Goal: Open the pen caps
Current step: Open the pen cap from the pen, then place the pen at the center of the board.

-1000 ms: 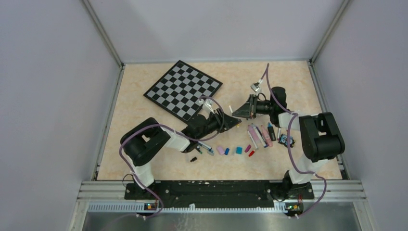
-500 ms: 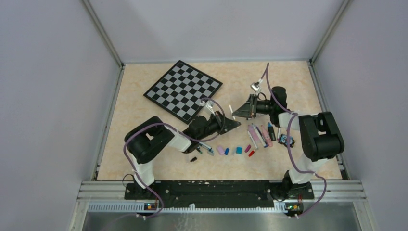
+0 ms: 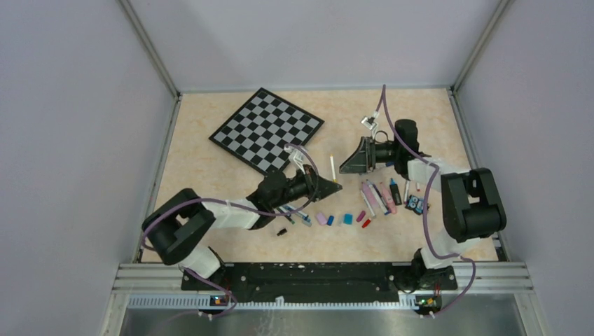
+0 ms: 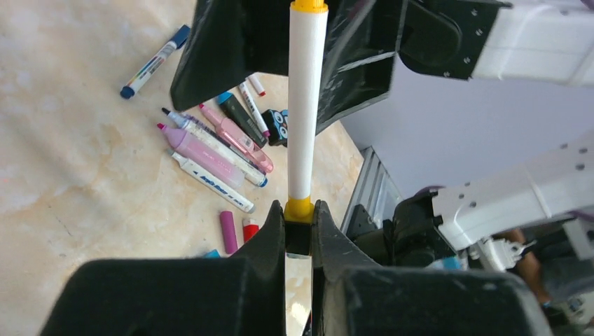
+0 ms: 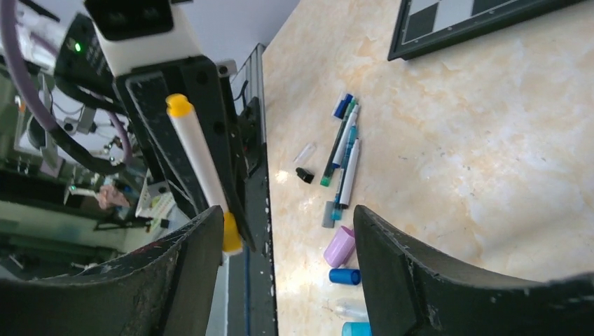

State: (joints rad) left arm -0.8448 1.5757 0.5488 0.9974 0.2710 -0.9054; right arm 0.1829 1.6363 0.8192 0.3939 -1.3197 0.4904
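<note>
Pen caps (image 3: 321, 218) already off their pens lie in a loose row on the counter (image 3: 210, 175) near its front edge: pink, blue, teal, magenta and red, with a black one further left. The checkered board (image 3: 266, 131) sits at an angle toward the far left, where it was a second ago.

The left arm (image 3: 231, 210) has changed most. Its elbow has swung out toward the near left corner, and its forearm now lies lower across the counter. The right arm (image 3: 466, 203) has shifted only slightly.

The left gripper (image 4: 299, 224) has its jaws clenched on the yellow end (image 4: 298, 208) of a white pen (image 4: 307, 105), which points crosswise to the fingers, toward the far side. The right gripper (image 5: 287, 224) met that pen a second ago. Its jaws are now released and spread wide, with nothing between them, and the pen shows just outside one of its fingers.

A cluster of uncapped pens and pink highlighters (image 3: 382, 196) lies below the right gripper. A small owl-like figure (image 3: 417, 204) sits just to their right. The pen's other yellow end (image 5: 178, 105) is free in the air.
</note>
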